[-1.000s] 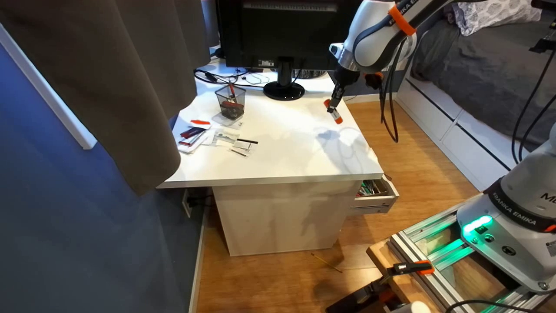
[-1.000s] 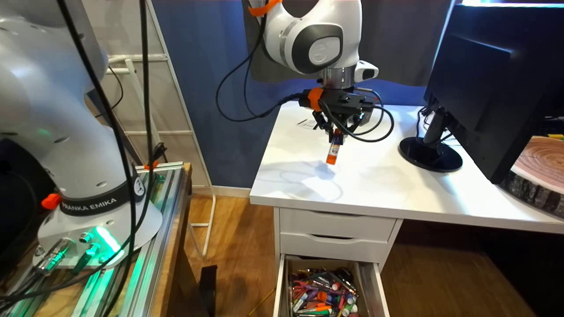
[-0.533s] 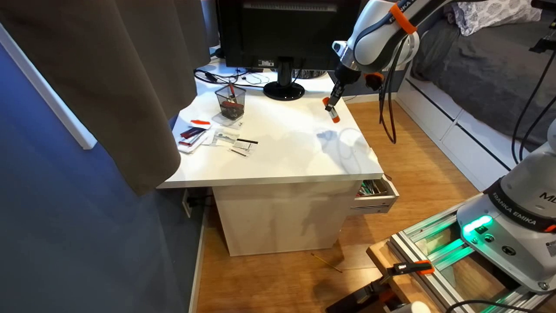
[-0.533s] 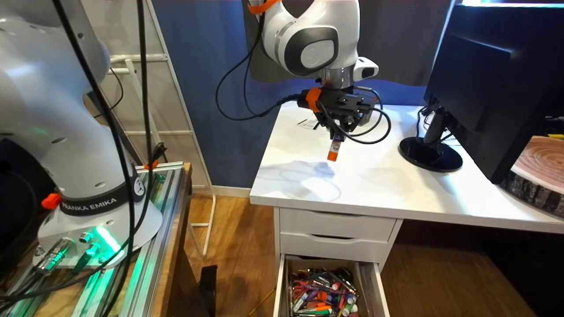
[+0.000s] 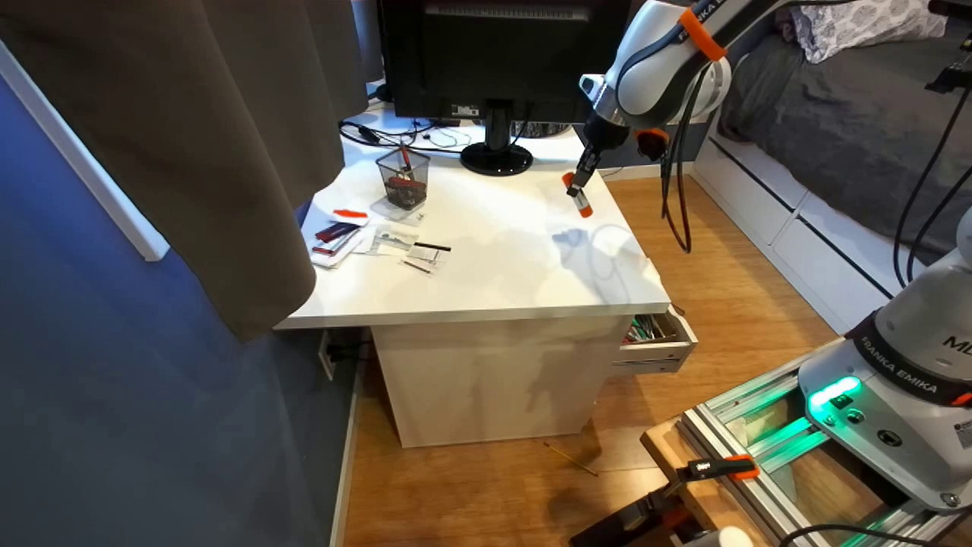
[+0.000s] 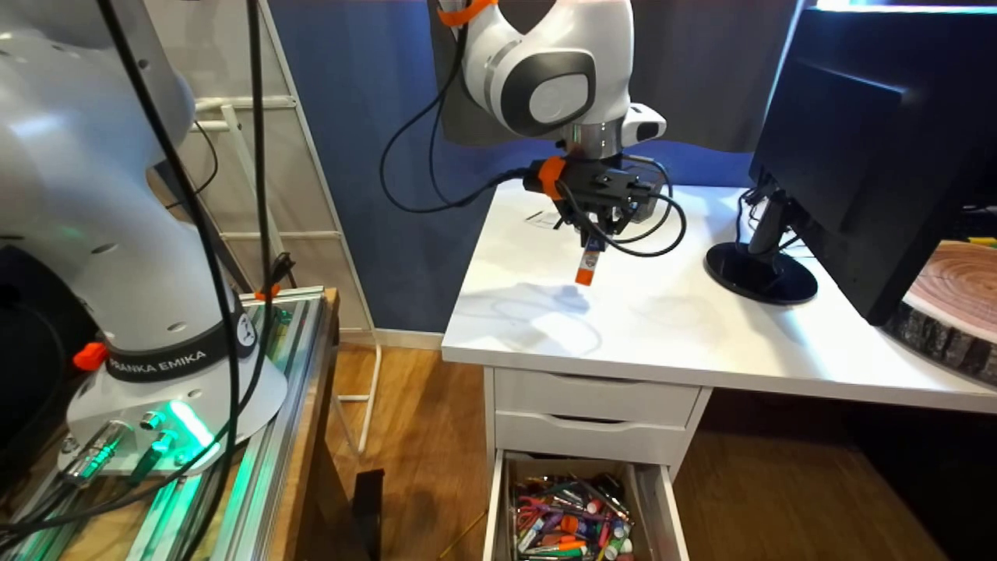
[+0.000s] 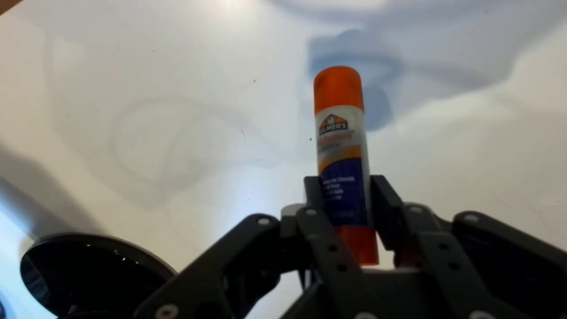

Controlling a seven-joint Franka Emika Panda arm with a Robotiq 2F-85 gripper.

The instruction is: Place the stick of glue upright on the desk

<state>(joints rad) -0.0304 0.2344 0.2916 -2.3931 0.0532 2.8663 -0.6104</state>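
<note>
Both fingers [image 7: 384, 199] of the Robotiq gripper [image 7: 346, 190] snugly pinch an Elmer's glue stick [image 7: 340, 139], tilted in the air above the desk [image 5: 493, 266], the monitor [image 5: 493, 64] beyond. Grasping looks done; straightening, lowering and letting go remain.

I see the glue [image 7: 341, 146] held in the claw [image 7: 347, 195], leaning, up above the counter [image 5: 493, 258]. In an exterior view, the screen [image 5: 501, 68] stands at the back of the counter, and the glue is right of its foot [image 5: 490, 159]. The cup [image 5: 405, 196] is left of the foot. Wires [image 5: 369, 134] lie behind the cup, and papers [image 5: 395, 239] lie before it. The curtain [image 5: 220, 144] hangs on the left, and the bed [image 5: 820, 129] is on the right, past the arm [image 5: 661, 64]. In an exterior view, a pulled-out drawer [image 6: 659, 510] sits under two closed drawers [image 6: 600, 405], below the counter, with pens [image 6: 558, 548] in it. The log slice [image 6: 966, 288] is on the counter, right of the screen.
</note>
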